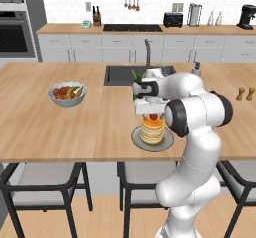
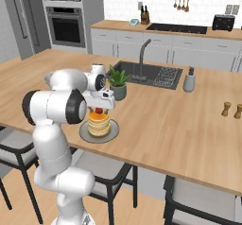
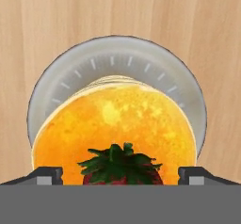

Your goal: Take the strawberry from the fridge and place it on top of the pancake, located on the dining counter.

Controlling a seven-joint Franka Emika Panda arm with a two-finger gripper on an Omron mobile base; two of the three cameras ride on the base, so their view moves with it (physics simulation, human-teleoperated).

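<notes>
The gripper (image 3: 120, 173) hangs directly over the pancake (image 3: 117, 124), fingers spread either side of the strawberry (image 3: 120, 169); whether they touch it cannot be told. The berry sits near the middle of the stack.

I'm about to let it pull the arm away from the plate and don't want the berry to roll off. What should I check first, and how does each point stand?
1. Small red green-topped strawberry over the golden syrupy pancake stack: ok, both base views show it at the stack's top.
2. Berry resting on the stack, not hanging: cannot tell.
3. Pincer let go: ok, the tips stand wide of the berry in the hand view.
4. Stack centred on the round grey plate: ok.
5. Plate well in from the edge of the light wooden dining counter: ok.
6. Way up free: ok; the potted green plant stands behind.
</notes>
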